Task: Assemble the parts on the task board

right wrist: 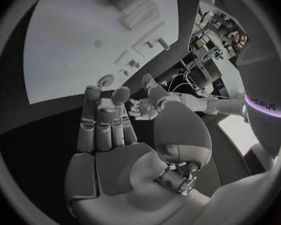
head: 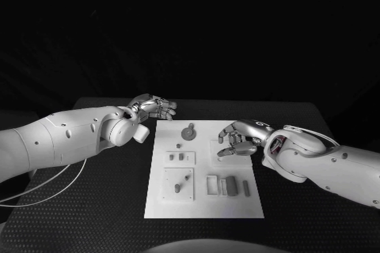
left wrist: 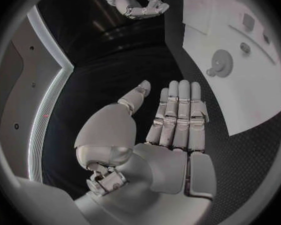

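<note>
The white task board (head: pixel 204 206) lies in the middle of the black table. A round gear part (head: pixel 188 132) sits near its far end, also visible as the gear (left wrist: pixel 220 65) and the gear (right wrist: pixel 106 80). Small pegs (head: pixel 179 156) stand mid-board, and oblong blocks (head: pixel 229 185) lie nearer me. My left hand (head: pixel 154 107) hovers just off the board's far left corner; its fingers (left wrist: pixel 178 120) are stretched out and hold nothing. My right hand (head: pixel 241 138) hangs over the board's right edge above the pale flat plate, its fingers (right wrist: pixel 106 127) apart and its palm empty.
A raised square plate (head: pixel 179 184) with small pins sits at the board's near left. A thin cable (head: pixel 48 184) loops under my left arm. Black table surface (head: pixel 95 209) surrounds the board on all sides.
</note>
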You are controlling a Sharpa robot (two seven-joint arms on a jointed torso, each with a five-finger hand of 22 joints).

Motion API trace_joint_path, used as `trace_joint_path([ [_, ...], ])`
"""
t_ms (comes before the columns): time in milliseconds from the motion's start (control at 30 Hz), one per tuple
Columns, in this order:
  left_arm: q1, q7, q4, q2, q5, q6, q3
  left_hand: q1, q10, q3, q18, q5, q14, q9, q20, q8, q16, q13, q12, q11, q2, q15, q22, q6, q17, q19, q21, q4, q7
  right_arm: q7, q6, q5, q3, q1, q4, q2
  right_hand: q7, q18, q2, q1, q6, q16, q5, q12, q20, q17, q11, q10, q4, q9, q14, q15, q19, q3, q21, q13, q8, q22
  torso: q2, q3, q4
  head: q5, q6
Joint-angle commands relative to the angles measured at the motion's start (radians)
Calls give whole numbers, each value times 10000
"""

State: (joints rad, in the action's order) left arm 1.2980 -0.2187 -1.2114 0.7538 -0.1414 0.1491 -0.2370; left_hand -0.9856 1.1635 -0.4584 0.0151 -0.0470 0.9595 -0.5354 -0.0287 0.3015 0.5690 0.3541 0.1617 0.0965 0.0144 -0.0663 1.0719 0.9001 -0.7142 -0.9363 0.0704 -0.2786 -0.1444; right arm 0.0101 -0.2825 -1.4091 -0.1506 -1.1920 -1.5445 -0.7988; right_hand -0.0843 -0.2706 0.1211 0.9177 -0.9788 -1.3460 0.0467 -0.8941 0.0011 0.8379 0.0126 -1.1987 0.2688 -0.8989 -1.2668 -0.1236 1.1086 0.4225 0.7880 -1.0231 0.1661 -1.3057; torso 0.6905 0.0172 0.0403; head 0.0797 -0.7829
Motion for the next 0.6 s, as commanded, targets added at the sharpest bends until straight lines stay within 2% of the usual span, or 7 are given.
trace_joint_path([
  [33,-40,-210,41,-61,-25,-342,3,30,50,38,-52,-51,58,-15,-5,67,-51,-8,-16,-8,-96,-33,-11,53,-10,-52,-17,18,5,631,1314,707,-8,2,-206,-178,-23,99,-137,-142,-126,-369,-3,-1016,-136,263,110,568,-1,-128,6,-77,126,22,26,-982,58,34,-27,-8,38,9,-6],
  [67,-58,-227,68,-79,-25,-388,3,39,50,42,-52,-51,60,-12,-6,65,-52,-12,-25,-9,-91,-32,-12,54,-11,-52,-17,21,12,1196,1942,1262,-9,2,-323,-347,-36,88,-165,-175,-129,-701,-1,-1627,-214,490,111,674,98,-241,6,-76,242,73,117,-1501,72,-20,-49,-8,53,-13,-3],
  [267,-106,-246,83,-61,-25,-440,4,90,52,65,-52,-53,66,3,-8,45,-57,-27,-56,1,-56,-28,-19,37,-15,-54,-16,44,-9,2084,2805,2070,-55,3,-470,-745,-86,88,-158,-586,-58,-946,-4,-2079,-259,766,67,697,-32,-296,-38,-31,309,23,194,-1854,5,-78,-18,-17,42,-20,61],
  [333,-125,-260,50,-4,-25,-412,4,116,56,77,-52,-54,68,12,-11,32,-61,-36,-73,12,-25,-27,-21,26,-17,-56,-15,54,-32,2709,3189,2682,-176,5,-492,-911,-90,89,-171,-987,-76,-1066,-5,-2438,-280,1004,61,513,-228,-321,-131,-22,342,-40,224,-2122,-9,-97,-33,-21,28,-42,25],
  [433,-141,-262,56,17,-25,-403,3,164,54,97,-52,-54,71,27,-13,12,-68,-50,-104,24,32,-25,-27,7,-20,-58,-15,75,-56,4012,3345,3417,-329,10,-561,-1035,-95,88,-179,-1613,-36,-1116,-6,-2519,-295,1092,55,540,-593,-321,-139,-15,336,-141,220,-2191,-60,-99,-33,-10,36,-40,44],
  [533,-164,-266,43,37,-25,-399,3,199,52,109,-51,-55,74,36,-15,-1,-72,-60,-126,33,72,-24,-32,-6,-22,-59,-15,93,-74,4360,3240,3692,-486,25,-538,-1055,-89,88,-387,-1976,-16,-1163,-6,-2557,-348,1187,62,573,-872,-320,-159,-27,329,-74,219,-2222,-101,-107,-30,-9,52,-46,38],
  [600,-168,-276,41,29,-25,-403,3,203,48,108,-48,-58,76,45,-18,-15,-75,-67,-141,43,94,-22,-34,-23,-24,-61,-14,93,-93,4502,3211,3693,-520,92,-546,-1031,-93,88,-352,-2050,18,-1178,-7,-2577,-376,1187,60,589,-857,-315,-145,-23,313,-67,232,-2237,-138,-126,-31,-7,54,-44,35],
])
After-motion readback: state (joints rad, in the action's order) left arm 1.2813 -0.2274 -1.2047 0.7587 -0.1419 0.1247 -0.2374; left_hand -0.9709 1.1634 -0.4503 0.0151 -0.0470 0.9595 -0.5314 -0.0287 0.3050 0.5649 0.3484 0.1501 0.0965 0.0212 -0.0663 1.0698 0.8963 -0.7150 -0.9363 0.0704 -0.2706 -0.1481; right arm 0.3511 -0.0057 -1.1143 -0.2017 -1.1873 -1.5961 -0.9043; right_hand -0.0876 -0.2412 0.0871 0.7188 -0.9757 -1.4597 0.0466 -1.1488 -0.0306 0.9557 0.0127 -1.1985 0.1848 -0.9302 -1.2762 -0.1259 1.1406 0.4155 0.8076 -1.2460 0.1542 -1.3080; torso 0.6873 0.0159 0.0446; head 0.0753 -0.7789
